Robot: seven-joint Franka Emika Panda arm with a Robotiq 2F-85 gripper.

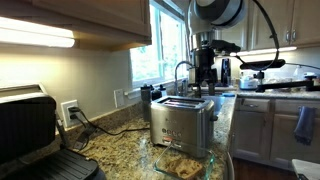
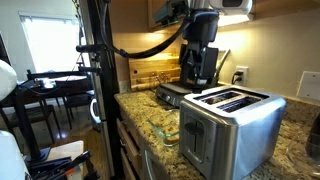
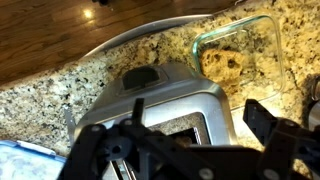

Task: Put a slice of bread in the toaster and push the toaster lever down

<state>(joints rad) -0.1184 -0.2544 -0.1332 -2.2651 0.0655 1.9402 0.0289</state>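
Note:
The brushed steel toaster (image 1: 182,122) stands on the granite counter and shows in both exterior views (image 2: 232,128). In the wrist view its top (image 3: 190,95) lies right under me. My gripper (image 1: 203,78) hangs just above the toaster's top, also seen in an exterior view (image 2: 198,72). In the wrist view its fingers (image 3: 198,125) are spread wide over a slot, open, with nothing between them. A brownish patch shows in that slot; I cannot tell whether it is bread. A tan bread slice lies in a glass dish (image 1: 186,162) beside the toaster.
A big black grill press (image 1: 40,135) stands at one end of the counter. Wall outlets with cables (image 1: 70,112) are behind it. A sink tap (image 1: 182,72) and a window are beyond the toaster. The counter edge drops to a wooden floor (image 3: 60,30).

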